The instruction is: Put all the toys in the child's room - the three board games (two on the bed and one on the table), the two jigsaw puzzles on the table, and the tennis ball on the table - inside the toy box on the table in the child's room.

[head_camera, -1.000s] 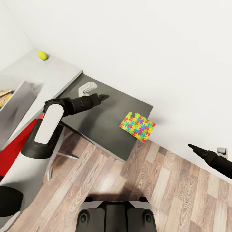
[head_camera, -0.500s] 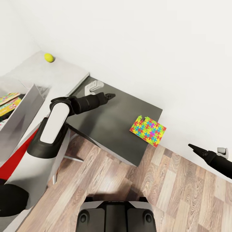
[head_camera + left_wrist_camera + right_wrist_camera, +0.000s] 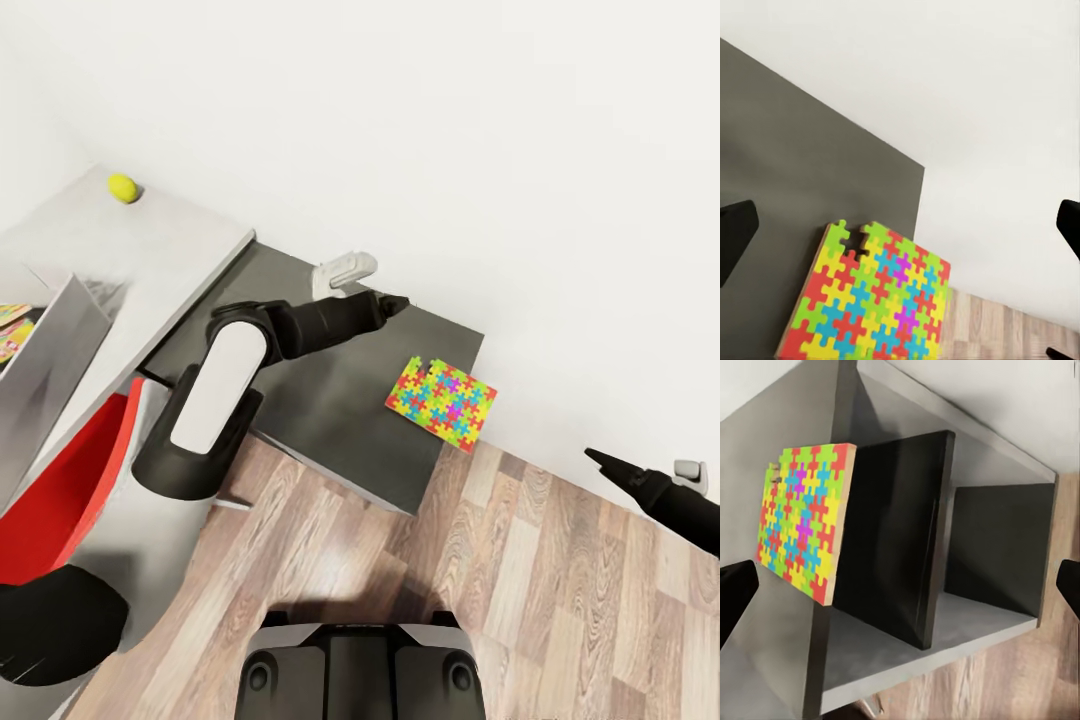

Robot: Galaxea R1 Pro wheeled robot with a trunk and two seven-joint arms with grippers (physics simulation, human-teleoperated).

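Jigsaw puzzle (image 3: 870,300) on dark table (image 3: 787,157) corner

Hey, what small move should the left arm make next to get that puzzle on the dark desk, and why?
Probably ease the left gripper right, back and down toward the jigsaw puzzle. Its fingers are spread and empty in the left wrist view, and the puzzle lies flat at the dark table corner, overhanging the edge.

No lettering, label, brand, number or sign can be read on anything.

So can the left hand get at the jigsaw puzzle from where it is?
Probably yes: the left hand is open over the dark desk, nothing between it and the jigsaw puzzle near the desk's edge.
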